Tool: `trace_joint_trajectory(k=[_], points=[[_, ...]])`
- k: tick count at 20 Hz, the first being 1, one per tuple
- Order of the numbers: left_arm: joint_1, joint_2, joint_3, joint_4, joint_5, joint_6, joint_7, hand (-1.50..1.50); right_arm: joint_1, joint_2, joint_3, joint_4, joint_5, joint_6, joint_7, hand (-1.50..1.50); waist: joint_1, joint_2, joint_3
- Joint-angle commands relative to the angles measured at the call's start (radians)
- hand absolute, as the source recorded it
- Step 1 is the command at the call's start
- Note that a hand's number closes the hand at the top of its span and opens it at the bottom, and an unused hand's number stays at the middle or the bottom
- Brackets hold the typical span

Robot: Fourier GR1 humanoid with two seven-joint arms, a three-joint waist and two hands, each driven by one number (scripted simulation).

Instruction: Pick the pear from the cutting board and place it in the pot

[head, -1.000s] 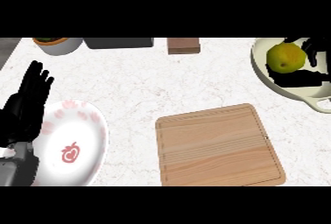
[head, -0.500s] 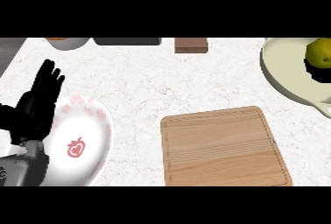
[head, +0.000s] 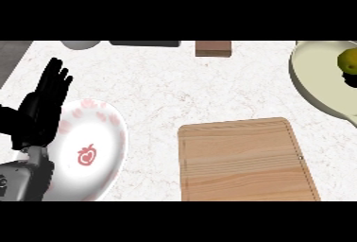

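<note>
Now nearer right edge, pear [head: 348, 59] in pot [head: 310, 80]

**A:** where's the pear [head: 349, 60] at?

**B:** in the cream pot [head: 314, 92], upper right, partly cut off by the frame edge. wooden cutting board [head: 244, 160] sits lower right of centre.

**A:** and the left hand [head: 42, 111]?

**B:** open, fingers up, at the left edge, overlapping a white plate [head: 94, 142] with pink spots and a red fruit print.
</note>
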Motion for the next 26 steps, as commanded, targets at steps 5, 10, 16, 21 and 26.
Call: trace_joint_trajectory(k=[5, 10, 16, 21, 26], points=[[-0.009, -0.016, 0.008, 0.063, 0.003, -0.031, -0.050, 0.00, -0.151, 0.024, -0.049, 0.458, 0.067, -0.104, -0.219, 1.50, 0.009, 0.007, 0.001], [-0.016, -0.040, -0.017, 0.029, -0.025, 0.005, -0.032, 0.00, -0.219, 0.015, -0.120, 0.582, -0.022, 0.071, -0.211, -1.50, 0.020, 0.012, 0.003], [-0.029, -0.017, -0.008, 0.000, -0.004, -0.024, -0.001, 0.00, -0.235, 0.071, -0.184, 0.651, -0.102, 0.189, -0.352, -1.50, 0.040, 0.020, 0.006], [-0.017, 0.000, 0.023, 0.004, -0.010, -0.015, -0.011, 0.00, -0.245, 0.029, -0.342, 0.647, -0.268, 0.324, -0.493, -1.50, 0.018, 0.012, 0.006], [-0.015, -0.027, 0.008, 0.065, -0.018, -0.028, -0.061, 0.00, -0.257, -0.016, -0.435, 0.692, -0.356, 0.415, -0.514, -1.50, 0.007, 0.013, 0.004]])
